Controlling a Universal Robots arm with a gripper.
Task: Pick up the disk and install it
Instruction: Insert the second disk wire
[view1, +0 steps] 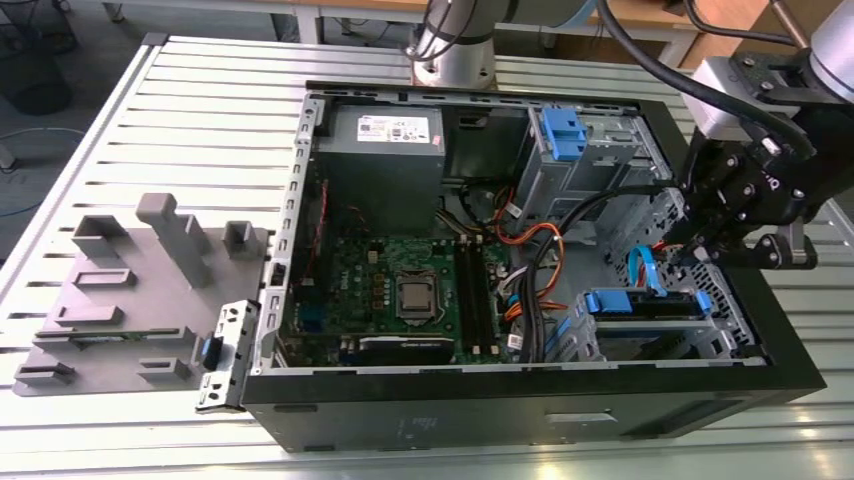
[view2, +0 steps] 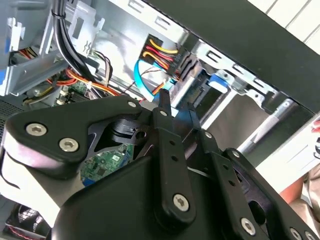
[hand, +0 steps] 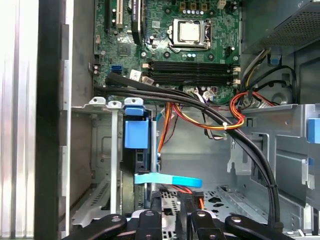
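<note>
Already the disk (view1: 643, 303) is seated in the drive cage (view1: 731, 325) at the exterior view's near right. The hand (view1: 687, 255) is poised just above it, released, with nothing grasped. Little is judged left.

Slatted metal table (view1: 174, 120) takes up most of the exterior view, with glare washing out its bottom edge. There's dark floor (view1: 100, 55) in the upper left corner and a wooden desk edge (view1: 354, 5) along the top.
</note>
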